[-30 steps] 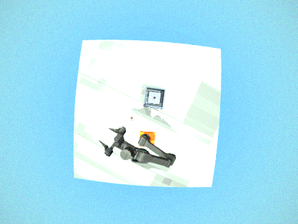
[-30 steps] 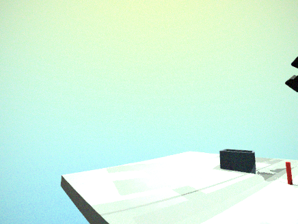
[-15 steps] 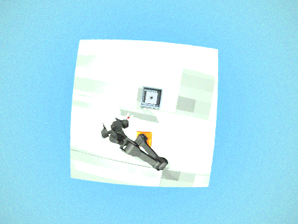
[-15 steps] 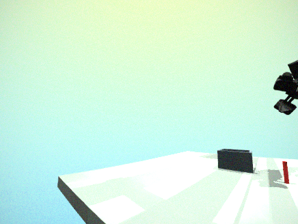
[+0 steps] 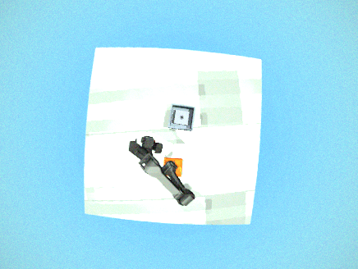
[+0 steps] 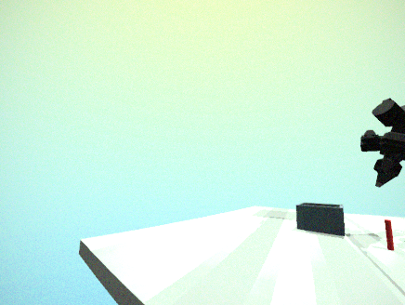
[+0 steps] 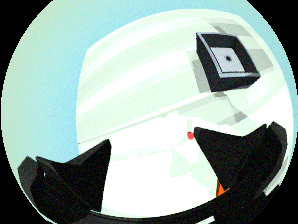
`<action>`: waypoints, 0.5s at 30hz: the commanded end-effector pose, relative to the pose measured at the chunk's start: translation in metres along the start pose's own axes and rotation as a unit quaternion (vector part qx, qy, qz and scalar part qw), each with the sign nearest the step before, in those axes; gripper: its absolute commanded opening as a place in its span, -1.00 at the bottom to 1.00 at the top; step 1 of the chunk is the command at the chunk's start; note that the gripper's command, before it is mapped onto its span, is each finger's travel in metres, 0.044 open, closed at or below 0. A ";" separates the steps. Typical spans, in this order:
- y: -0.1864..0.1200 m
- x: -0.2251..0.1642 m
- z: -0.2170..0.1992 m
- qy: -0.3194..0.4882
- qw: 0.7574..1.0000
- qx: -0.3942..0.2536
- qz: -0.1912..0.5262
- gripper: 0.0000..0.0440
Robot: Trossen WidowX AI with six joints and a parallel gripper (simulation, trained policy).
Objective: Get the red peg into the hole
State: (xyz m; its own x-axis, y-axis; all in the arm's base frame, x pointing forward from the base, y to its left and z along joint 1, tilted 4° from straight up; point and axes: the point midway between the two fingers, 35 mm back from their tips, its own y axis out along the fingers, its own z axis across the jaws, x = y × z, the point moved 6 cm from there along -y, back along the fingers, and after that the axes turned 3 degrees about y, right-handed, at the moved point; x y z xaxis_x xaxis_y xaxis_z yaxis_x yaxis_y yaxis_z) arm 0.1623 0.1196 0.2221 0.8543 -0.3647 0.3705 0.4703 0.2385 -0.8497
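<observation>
Red peg stands outside the box, beneath an open claw

The red peg point(image 6: 389, 234) point(image 7: 190, 135) is slim, straight-sided and plain. In the exterior view it stands nearly upright on the white table point(image 5: 222, 164) point(image 6: 209, 260) point(image 7: 125, 105), well apart from the dark open box point(image 5: 170, 116) point(image 6: 320, 219) point(image 7: 206, 65), its side a deep, even red. The wrist view shows it almost end-on, as a small, brighter red dot beside one fingertip.

The gripper point(image 5: 149, 141) point(image 6: 377, 164) point(image 7: 153, 138) is spread wide with nothing held, and in the exterior view it is above the peg's level. Inside the box, the pale plate point(image 5: 177, 114) point(image 7: 219, 57) shows its small dark hole point(image 5: 181, 117) point(image 7: 228, 58), with no peg in it.

From the top, the peg is hard to pick out among the gripper's dark parts. The exterior view cuts off most of the arm point(image 5: 166, 178) point(image 6: 397, 140) at the right edge, and the box wall conceals the plate there. An orange square point(image 5: 179, 161) point(image 7: 222, 189) is partly covered by the arm from the top; only a sliver of it shows past a finger in the wrist view
</observation>
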 end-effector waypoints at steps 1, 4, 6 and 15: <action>0.018 -0.002 -0.015 0.040 0.997 -0.066 0.022 1.00; 0.028 -0.004 -0.023 0.070 0.991 -0.106 0.036 1.00; 0.036 -0.006 -0.029 0.089 0.986 -0.133 0.045 1.00; 0.069 -0.015 -0.048 0.171 0.959 -0.219 0.064 1.00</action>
State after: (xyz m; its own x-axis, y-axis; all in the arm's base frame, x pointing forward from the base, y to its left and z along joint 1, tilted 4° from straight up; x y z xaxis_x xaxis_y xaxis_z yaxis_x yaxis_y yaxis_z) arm 0.1708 0.1013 0.1560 0.7774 -0.6007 0.1867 0.2136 -0.0270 -0.9765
